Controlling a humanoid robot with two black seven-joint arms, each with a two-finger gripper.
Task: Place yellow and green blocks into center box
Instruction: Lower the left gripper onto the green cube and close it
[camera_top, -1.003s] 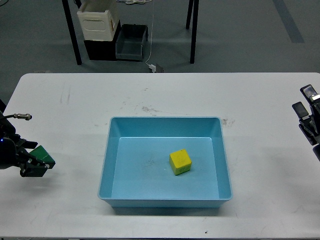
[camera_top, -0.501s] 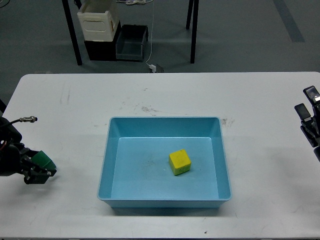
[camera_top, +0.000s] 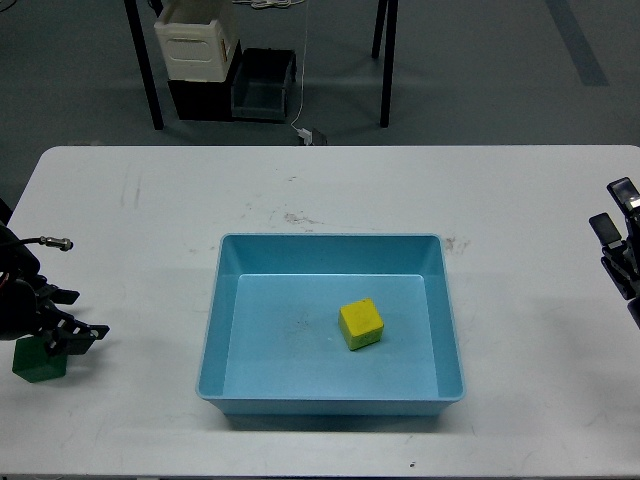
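Note:
A yellow block (camera_top: 360, 324) lies inside the blue box (camera_top: 330, 243) at the middle of the white table, slightly right of the box's center. A green block (camera_top: 38, 360) sits on the table near the left front edge. My left gripper (camera_top: 77, 313) is just above and to the right of the green block, its two fingers spread and nothing between them. My right gripper (camera_top: 614, 212) is at the far right edge of the view, open and empty, well away from the box.
The white table (camera_top: 320, 190) carries only the box and the green block. Beyond its far edge, on the floor, are a white crate (camera_top: 196, 42), a dark bin (camera_top: 262, 85) and black table legs (camera_top: 147, 75).
The green block was held in my left gripper; now it sits on the table to the lower left and the gripper's fingers are spread. The right gripper has drifted slightly right.

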